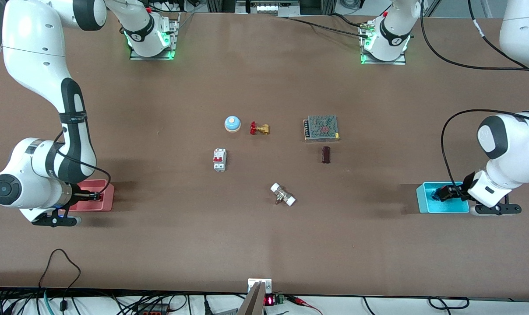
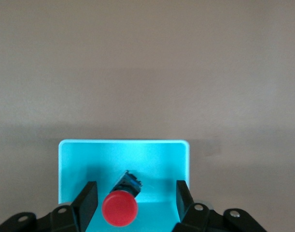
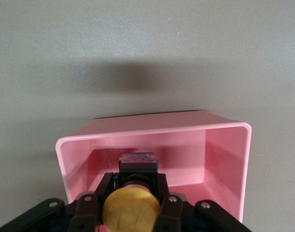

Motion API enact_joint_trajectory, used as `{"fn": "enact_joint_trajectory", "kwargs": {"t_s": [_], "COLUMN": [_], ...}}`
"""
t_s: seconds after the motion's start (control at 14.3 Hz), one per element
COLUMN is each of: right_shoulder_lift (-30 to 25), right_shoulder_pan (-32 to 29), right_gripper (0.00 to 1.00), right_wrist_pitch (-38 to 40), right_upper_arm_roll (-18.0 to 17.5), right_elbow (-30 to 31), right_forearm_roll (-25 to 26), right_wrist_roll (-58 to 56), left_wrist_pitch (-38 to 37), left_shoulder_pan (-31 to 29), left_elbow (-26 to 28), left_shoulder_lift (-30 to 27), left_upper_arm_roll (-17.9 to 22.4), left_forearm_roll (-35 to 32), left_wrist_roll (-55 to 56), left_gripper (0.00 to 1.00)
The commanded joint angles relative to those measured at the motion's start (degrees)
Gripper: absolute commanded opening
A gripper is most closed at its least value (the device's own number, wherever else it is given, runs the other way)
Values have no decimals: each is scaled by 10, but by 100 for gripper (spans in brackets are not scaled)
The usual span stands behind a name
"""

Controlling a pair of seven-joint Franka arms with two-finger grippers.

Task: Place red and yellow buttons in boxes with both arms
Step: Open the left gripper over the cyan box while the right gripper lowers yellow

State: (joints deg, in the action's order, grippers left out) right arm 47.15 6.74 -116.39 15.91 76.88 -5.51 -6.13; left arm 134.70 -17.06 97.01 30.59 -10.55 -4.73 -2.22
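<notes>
Left gripper (image 2: pixel 135 200) spread wide over cyan box (image 2: pixel 72 159), red button (image 2: pixel 119 208) lying inside, untouched. Right gripper (image 3: pixel 133 199) clamps yellow button (image 3: pixel 131 210) over pink box (image 3: pixel 152 128), at table's 9 o'clock.

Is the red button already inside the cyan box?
Yes. The red button lies tipped in the cyan box, between the open left tool's fingers, apparently released.

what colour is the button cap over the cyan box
Red: the button lies in the cyan box, clearest in the left wrist view.

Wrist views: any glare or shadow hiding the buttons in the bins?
Left wrist view: cyan bin glows bright, red button stays clear between the left tool's spread fingers. Right wrist view: soft shadow on the table past the pink bin; yellow button plain.
</notes>
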Motion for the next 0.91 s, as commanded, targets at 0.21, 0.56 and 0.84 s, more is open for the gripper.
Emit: {"fn": "enact_joint_trajectory", "kwargs": {"t_s": [0.21,0.56,0.84], "right_shoulder_lift": [8,12,12], "right_shoulder_pan": [-20,-20,-20], "right_gripper": [24,25,25], "right_wrist_pitch": [-13,-20,-21], "right_upper_arm_roll": [-6,-7,-9], "right_elbow": [-9,-9,-8], "right_forearm_roll": [1,0,-1], "right_wrist_roll": [-14,-13,-13], "left_wrist_pitch": [-99,-185,-241], "left_shoulder_pan": [28,28,25], "left_elbow": [-1,3,3], "left_shoulder_lift": [-81,-173,-225], "left_upper_arm_roll": [-17,-19,-37], "left_forearm_roll": [-5,-5,-2], "left_wrist_roll": [51,51,50], "left_gripper": [85,96,97]}}
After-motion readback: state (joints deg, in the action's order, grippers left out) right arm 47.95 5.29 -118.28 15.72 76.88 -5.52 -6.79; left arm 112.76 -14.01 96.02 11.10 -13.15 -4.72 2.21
